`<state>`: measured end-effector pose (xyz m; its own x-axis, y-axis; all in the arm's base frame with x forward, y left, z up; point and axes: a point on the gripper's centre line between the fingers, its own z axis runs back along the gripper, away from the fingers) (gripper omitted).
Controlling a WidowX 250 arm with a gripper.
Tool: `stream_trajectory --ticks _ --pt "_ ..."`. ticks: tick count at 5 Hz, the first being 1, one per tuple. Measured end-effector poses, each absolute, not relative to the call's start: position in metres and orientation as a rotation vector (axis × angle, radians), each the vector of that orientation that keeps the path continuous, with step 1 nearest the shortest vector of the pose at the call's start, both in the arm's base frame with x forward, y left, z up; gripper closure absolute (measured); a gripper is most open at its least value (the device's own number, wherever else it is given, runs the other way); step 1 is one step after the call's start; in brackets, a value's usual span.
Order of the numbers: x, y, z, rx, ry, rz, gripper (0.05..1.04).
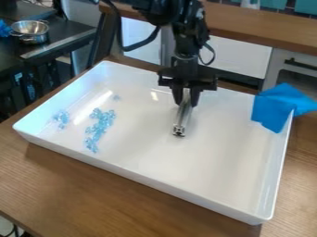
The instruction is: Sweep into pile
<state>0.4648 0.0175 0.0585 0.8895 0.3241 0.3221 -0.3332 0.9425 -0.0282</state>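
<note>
Wooden tabletop (93,194) spreads under a white tray (155,180), with a wooden counter (266,28) behind it. The gripper (186,100) hangs over the tray, its jaws clamped on a metal bar (184,116) that slants down toward the tray floor. The pale blue bits to be swept lie in the left part of the tray: a long straggling cluster (99,127), a smaller patch (61,118) by the left wall and a few strays (116,97) farther back. The bar is narrow, so bits could slip past its end during a stroke; too fast a push might scatter the long cluster. If pressed down hard, the bar could twist in the grip. Bits near the wall could get pinned there, since the raised side limits the room behind them. A blue cloth (275,104) drapes over the right rim, away from the likely sweeping path, and a metal pot (31,31) sits beyond the table.
</note>
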Motion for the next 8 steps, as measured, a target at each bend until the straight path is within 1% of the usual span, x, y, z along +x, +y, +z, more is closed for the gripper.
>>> stream_trajectory --ticks 2,3,4,5,6,7,8 --pt "0.461 0.053 0.059 0.019 -0.317 0.418 0.750" --pt "0.456 0.079 0.065 0.028 -0.320 0.506 0.750" --pt "0.448 0.113 0.077 0.053 -0.343 0.713 0.750" --pt "0.451 0.125 0.080 0.061 -0.414 0.953 0.750" --pt "0.451 0.126 0.072 0.048 -0.434 1.023 0.750" --pt "0.456 0.117 0.073 -0.022 -0.437 1.059 0.750" --pt "0.468 0.110 0.088 -0.051 -0.482 1.081 0.750"
